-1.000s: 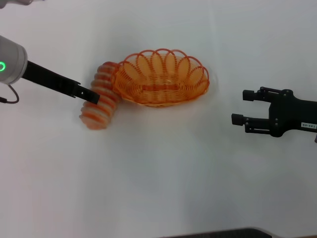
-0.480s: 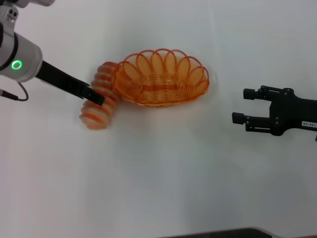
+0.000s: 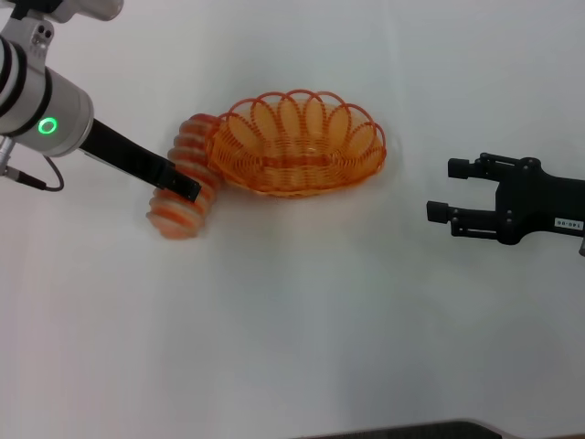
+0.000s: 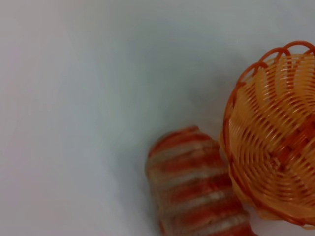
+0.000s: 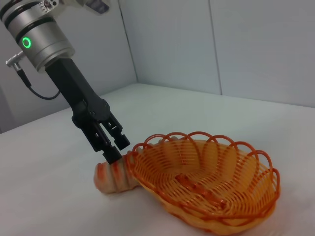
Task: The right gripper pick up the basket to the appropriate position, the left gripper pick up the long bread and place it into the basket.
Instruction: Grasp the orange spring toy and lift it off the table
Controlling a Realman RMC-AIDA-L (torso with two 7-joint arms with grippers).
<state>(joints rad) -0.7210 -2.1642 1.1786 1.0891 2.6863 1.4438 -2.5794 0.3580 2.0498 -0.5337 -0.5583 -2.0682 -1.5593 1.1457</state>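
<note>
The long bread (image 3: 179,207), striped orange and cream, lies on the white table against the left end of the orange wire basket (image 3: 364,130). My left gripper (image 3: 187,187) hangs directly over the bread's middle. In the right wrist view the left gripper (image 5: 118,149) is open, with its fingertips just above the bread (image 5: 112,178), beside the basket (image 5: 197,206). The left wrist view shows the bread (image 4: 197,191) and the basket (image 4: 275,147) close below. My right gripper (image 3: 444,190) is open and empty, well to the right of the basket.
The white table (image 3: 302,311) stretches in front of the basket and the bread. Pale walls (image 5: 246,44) stand behind the table in the right wrist view.
My left arm has swung further in over the bread, and its gripper has shifted slightly right and toward me. The right gripper, the bread and the basket have hardly moved.
</note>
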